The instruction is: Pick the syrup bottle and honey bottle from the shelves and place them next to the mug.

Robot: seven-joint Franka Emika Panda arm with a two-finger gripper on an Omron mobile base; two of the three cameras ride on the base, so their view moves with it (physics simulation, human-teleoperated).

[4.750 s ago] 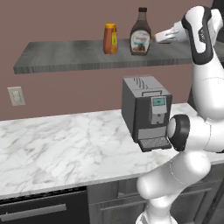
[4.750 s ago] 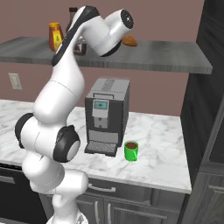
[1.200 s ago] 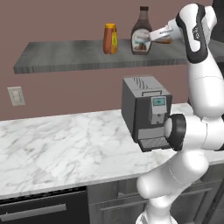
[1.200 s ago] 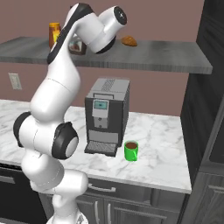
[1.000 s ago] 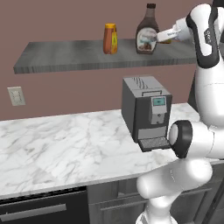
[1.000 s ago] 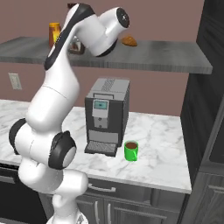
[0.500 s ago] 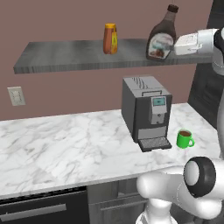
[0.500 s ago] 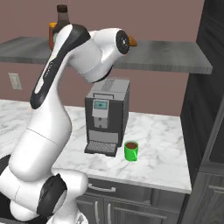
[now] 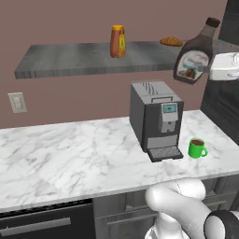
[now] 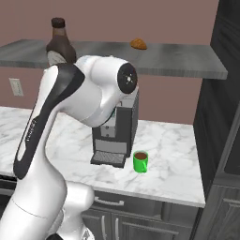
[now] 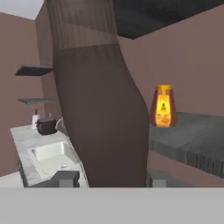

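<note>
The gripper (image 9: 208,71) is clamped on the syrup bottle (image 9: 193,55), which hangs in the air off the shelves (image 9: 70,58), tilted with its dark cap leaning toward the right and its labelled body lower left. In the left base view the bottle sits above and to the right of the coffee machine (image 9: 156,119), in front of the shelf's right end. In the hand view the dark bottle (image 11: 98,100) stands between the two fingertips (image 11: 64,178), close against the camera.

The honey bottle (image 9: 117,41) stands upright on the shelf, near its middle and toward the front edge. A small brown pastry (image 9: 171,41) lies further toward the shelf's right end.

The mug (image 9: 198,148) rests on the marble countertop (image 9: 70,158), just beside the coffee machine's drip tray on the right, near the counter's front edge, with dark liquid inside and its handle pointing right
</note>
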